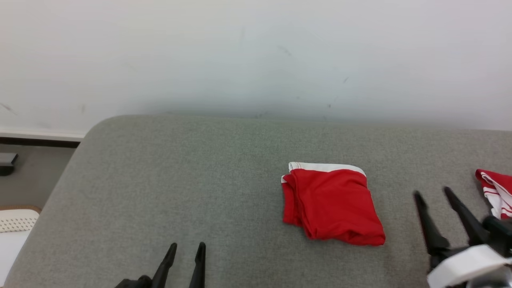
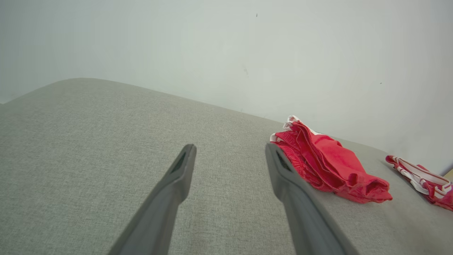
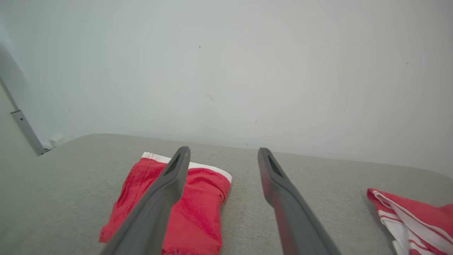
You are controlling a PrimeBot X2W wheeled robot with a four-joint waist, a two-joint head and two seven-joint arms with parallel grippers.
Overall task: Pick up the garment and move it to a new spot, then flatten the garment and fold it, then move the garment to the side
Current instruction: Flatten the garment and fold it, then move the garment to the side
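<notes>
Red cloth with a white waistband, the garment (image 1: 332, 204) lies folded into a compact pad on the grey upholstered surface (image 1: 180, 180), right of centre and about midway between its near and far edges. The waistband runs along the far edge. The layered folds bunch at the left and near sides, so it looks folded already rather than merely dropped. From the left wrist view the garment (image 2: 329, 166) sits as a low, slightly puffed stack, not fully pressed flat.

Neither arm holds anything. The left gripper (image 1: 187, 250) is at the near edge, well apart from the garment, jaws apart and empty. The right gripper (image 1: 434, 196) is near the garment's right side without touching it, jaws also apart and angled toward the far left. That hand is moving quickly, though I cannot tell its height above the fabric.

A second garment (image 1: 498, 192), red with white stripes, lies crumpled at the far right, apart from the folded one. It probably marks the side where pieces are kept.

As for containers, both pieces rest straight on the upholstery, inside nothing. By my judgement the fold is done, and the shift to the side is the step left.
</notes>
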